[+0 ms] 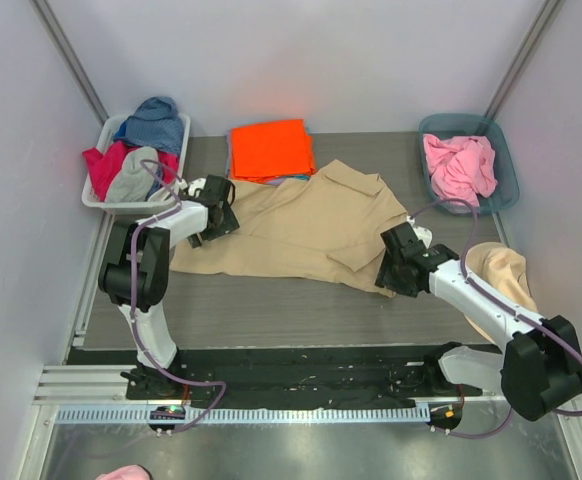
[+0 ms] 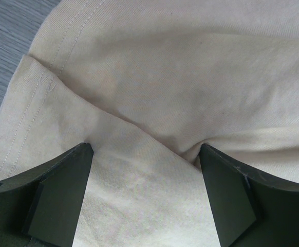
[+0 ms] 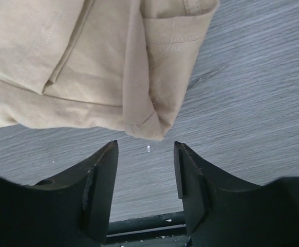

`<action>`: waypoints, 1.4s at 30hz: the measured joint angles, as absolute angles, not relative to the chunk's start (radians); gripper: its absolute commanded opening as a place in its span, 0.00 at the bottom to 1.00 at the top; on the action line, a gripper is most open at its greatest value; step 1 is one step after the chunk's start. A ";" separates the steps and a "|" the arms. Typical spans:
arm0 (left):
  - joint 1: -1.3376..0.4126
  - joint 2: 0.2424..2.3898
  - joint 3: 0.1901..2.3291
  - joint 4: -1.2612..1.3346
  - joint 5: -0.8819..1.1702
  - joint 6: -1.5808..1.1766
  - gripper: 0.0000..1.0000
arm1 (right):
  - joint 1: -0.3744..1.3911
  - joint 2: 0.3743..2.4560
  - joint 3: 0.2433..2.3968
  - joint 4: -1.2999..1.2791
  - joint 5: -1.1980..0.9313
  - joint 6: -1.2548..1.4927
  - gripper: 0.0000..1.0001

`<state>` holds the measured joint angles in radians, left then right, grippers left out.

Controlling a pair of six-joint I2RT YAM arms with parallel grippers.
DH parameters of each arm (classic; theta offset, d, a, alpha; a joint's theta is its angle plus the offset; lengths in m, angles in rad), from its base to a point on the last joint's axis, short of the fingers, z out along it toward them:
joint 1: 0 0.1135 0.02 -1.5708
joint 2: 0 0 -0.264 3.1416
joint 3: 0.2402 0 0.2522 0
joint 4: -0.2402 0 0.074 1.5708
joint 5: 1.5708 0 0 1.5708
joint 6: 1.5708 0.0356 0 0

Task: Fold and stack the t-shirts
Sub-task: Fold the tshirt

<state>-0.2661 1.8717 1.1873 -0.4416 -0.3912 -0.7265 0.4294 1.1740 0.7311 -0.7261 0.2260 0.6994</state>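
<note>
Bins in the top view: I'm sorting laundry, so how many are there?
2. A white bin at the far left, heaped with mixed clothes; a teal bin at the far right, holding a pink shirt. None appears hidden.

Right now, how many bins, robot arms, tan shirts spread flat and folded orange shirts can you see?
Bins: 2, a white bin and a teal bin
Robot arms: 2, the left arm and the right arm
Tan shirt spread flat: 1
Folded orange shirt: 1
Total: 6
</note>
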 measured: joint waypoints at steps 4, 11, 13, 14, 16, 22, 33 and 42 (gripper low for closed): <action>-0.266 1.872 1.187 -0.442 -0.391 -0.727 0.90 | 0.429 1.187 0.709 -0.710 0.246 0.706 0.53; -0.266 1.872 1.187 -0.442 -0.391 -0.727 0.89 | 0.430 1.241 0.686 -0.675 0.253 0.707 0.53; -0.266 1.872 1.187 -0.442 -0.390 -0.726 0.89 | 0.430 1.252 0.686 -0.665 0.253 0.707 0.53; -0.266 1.872 1.187 -0.442 -0.390 -0.726 0.89 | 0.430 1.254 0.686 -0.662 0.253 0.707 0.53; -0.265 1.872 1.187 -0.442 -0.390 -0.726 0.89 | 0.430 1.254 0.686 -0.659 0.253 0.707 0.53; -0.265 1.872 1.187 -0.442 -0.389 -0.726 0.88 | 0.437 1.255 0.688 -0.659 0.253 0.706 0.53; -0.263 1.872 1.187 -0.442 -0.389 -0.726 0.87 | 0.472 1.266 0.704 -0.656 0.253 0.710 0.53; -0.263 1.872 1.187 -0.442 -0.389 -0.726 0.85 | 0.472 1.327 0.705 -0.629 0.276 0.710 0.28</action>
<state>-0.2630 1.8717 1.1870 -0.4416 -0.3885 -0.7261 0.4725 1.3266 0.7048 -0.6292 0.2760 0.7101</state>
